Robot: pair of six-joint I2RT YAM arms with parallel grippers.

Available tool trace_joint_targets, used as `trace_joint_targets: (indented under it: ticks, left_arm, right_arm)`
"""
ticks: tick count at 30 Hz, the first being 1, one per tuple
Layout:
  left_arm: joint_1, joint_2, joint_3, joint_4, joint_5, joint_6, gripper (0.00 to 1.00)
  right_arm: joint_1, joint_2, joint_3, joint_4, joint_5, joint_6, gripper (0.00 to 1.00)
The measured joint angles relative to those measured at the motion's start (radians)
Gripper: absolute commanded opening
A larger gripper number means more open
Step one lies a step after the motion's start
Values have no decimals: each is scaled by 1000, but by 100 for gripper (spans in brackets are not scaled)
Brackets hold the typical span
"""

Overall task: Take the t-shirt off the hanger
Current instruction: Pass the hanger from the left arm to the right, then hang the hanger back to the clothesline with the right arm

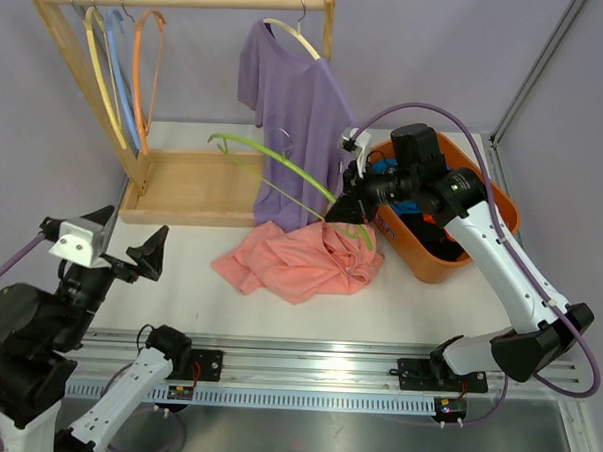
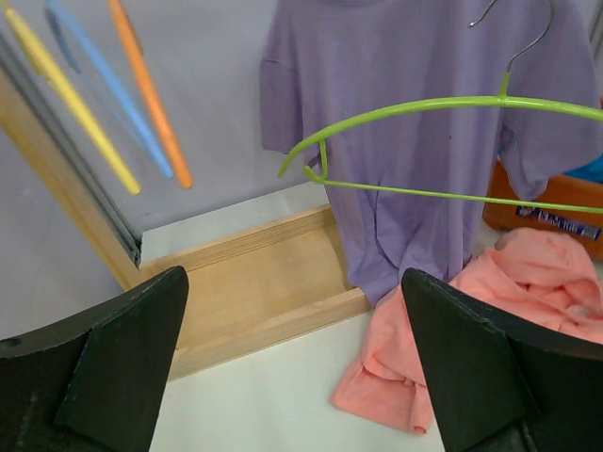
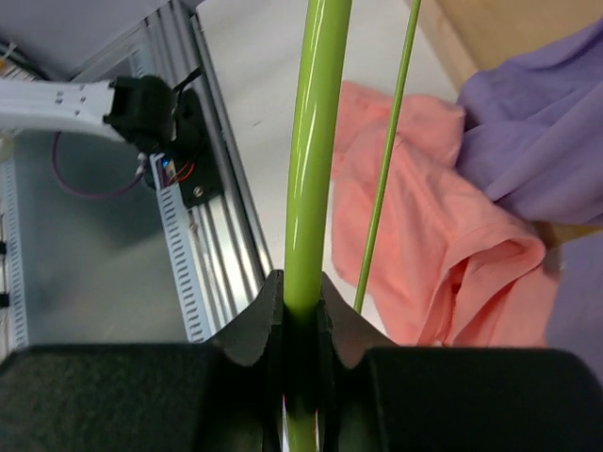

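Hanger (image 3: 316, 141) end hidden inside clamped right tool (image 3: 301, 303)

green hanger (image 2: 415, 104): right end cut off by the left wrist view's edge | gripped stretch hidden inside right hand (image 3: 301, 292) | orange bin (image 1: 435, 264): contents mostly hidden behind right arm (image 1: 490, 254) | bin label (image 2: 556, 221): blurred, unreadable

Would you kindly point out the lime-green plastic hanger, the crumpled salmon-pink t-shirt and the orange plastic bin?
Lime-green plastic hanger (image 3: 316, 141): right wrist view, on its thick arm.
Crumpled salmon-pink t-shirt (image 1: 300, 261): top external view, middle of the heap.
Orange plastic bin (image 1: 440, 267): top external view, near outer wall.
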State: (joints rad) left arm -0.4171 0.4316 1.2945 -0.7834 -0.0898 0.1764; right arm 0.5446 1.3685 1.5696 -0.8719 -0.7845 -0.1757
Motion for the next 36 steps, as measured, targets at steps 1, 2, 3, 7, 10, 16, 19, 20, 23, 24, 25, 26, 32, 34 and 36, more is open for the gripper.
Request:
trace_joint_targets:
  ticks: [1, 2, 3, 7, 10, 16, 19, 20, 23, 24, 25, 26, 32, 34, 36]
  left_arm:
    - [0, -24, -5, 3, -22, -24, 99]
    - [0, -47, -11, 7, -40, -46, 99]
    - [0, -63, -15, 8, -54, -63, 99]
    - [0, -94, -20, 10, -89, -130, 99]
    - [0, -96, -28, 8, -100, -176, 99]
    - [0, -105, -68, 8, -99, -229, 99]
    - [0, -114, -93, 12, -98, -243, 99]
    - [0, -118, -101, 14, -98, -248, 99]
    - [0, -126, -119, 19, -98, -261, 99]
    - [0, -126, -122, 20, -97, -264, 99]
    - [0, -127, -127, 24, -97, -267, 99]
    - [0, -127, -131, 27, -95, -270, 99]
    - [0, -126, -159, 54, -78, -289, 99]
    - [0, -122, -160, 59, -71, -293, 99]
    - [0, -116, -160, 68, -64, -298, 99]
  right_arm:
    - [9, 14, 15, 32, 29, 28, 0]
    - [21, 31, 33, 59, 58, 56, 0]
    - [34, 50, 56, 85, 92, 83, 0]
    - [94, 167, 210, 153, 226, 203, 0]
    - [135, 296, 383, 194, 372, 293, 0]
    - [172, 529, 719, 196, 549, 409, 0]
    - [180, 586, 807, 194, 593, 442, 0]
    - [182, 601, 832, 195, 603, 448, 0]
    - [191, 642, 911, 196, 631, 464, 0]
    - [195, 651, 929, 199, 637, 468, 0]
    - [196, 657, 942, 200, 642, 469, 0]
    - [198, 663, 954, 206, 647, 472, 0]
    - [200, 709, 1019, 227, 671, 497, 0]
    - [200, 728, 1029, 233, 671, 512, 0]
    - [200, 753, 1040, 240, 670, 524, 0]
